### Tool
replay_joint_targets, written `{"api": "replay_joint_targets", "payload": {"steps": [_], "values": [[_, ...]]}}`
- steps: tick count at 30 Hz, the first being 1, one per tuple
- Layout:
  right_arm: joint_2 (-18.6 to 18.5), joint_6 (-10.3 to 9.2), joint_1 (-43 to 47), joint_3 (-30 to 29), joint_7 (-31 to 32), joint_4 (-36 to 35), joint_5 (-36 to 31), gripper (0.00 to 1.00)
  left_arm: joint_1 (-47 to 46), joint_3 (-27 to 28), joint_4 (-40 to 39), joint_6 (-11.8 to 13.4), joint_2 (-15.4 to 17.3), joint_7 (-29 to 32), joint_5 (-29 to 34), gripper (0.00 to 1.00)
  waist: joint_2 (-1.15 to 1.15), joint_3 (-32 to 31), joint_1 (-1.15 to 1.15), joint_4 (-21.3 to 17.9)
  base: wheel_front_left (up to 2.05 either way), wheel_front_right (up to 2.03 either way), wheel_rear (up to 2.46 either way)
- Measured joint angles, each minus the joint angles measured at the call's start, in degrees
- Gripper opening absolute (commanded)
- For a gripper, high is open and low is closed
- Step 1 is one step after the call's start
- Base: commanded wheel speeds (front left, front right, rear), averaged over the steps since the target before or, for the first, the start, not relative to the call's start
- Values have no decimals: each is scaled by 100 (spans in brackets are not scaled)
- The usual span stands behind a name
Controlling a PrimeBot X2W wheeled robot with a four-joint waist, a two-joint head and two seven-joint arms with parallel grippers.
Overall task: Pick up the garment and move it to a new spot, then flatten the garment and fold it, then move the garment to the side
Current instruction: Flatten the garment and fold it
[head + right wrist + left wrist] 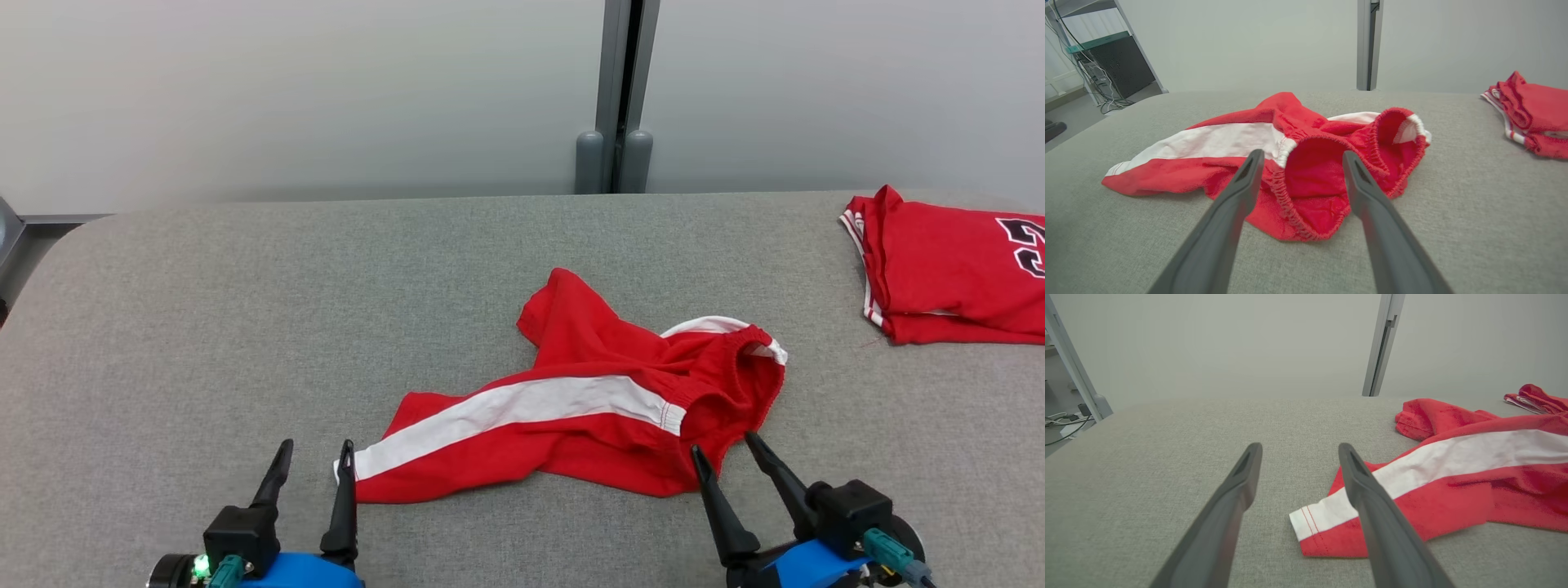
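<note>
1. Grey cloth table [204, 327] in front of a pale wall, with a grey post [620, 90] rising behind the far edge.
2. Red shorts [588, 408] crumpled near the middle of the table, nearer the front edge. A broad white stripe [522, 404] runs along one leg toward the near left. The elastic waistband [739, 367] gapes open at the right end.
3. Folded red jersey [939, 269] at the far right of the table, well apart from the shorts. Striped trim on its left edge, part of a black-and-white number on top.
4. Left claw [316, 447] low at the near left, fingers pointing away across the table and nearly straight up the head view. Spread wide, released, nothing between them.
5. Seen from the left wrist, left claw [1300, 448] over bare table, its right finger [1380, 522] crossing in front of the leg hem [1310, 522] of the shorts [1453, 498]. Contact with the cloth: cannot tell.
6. Right claw [722, 443] low at the near right, fingers leaning up and to the left, tips just at the near edge of the waistband. Spread wide, released, gripping nothing.
7. Seen from the right wrist, right claw [1303, 153] aimed at the shorts [1216, 141], the open waistband [1310, 175] framed between both fingers. Touching or just above: cannot tell.
</note>
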Motion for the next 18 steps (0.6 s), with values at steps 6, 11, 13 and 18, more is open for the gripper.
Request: {"api": "replay_joint_targets", "payload": {"steps": [6,11,13,18], "values": [[-7,0,-382,386,-62,644,120,100,-297,-214,735,-10,32,0,-166,100,0,112,0,-46,0,0,0],[-4,0,-779,647,-164,1096,172,100,-609,-376,1249,-30,78,-1,-324,100,0,232,0,-60,0,0,0],[-8,0,-931,765,-211,1244,208,100,-734,-494,1539,-30,148,0,-393,100,0,280,0,-60,0,0,0],[-12,0,-1252,973,-276,1545,300,100,-1050,-631,2025,-31,248,-1,-600,100,0,385,0,-71,0,0,0]]}}
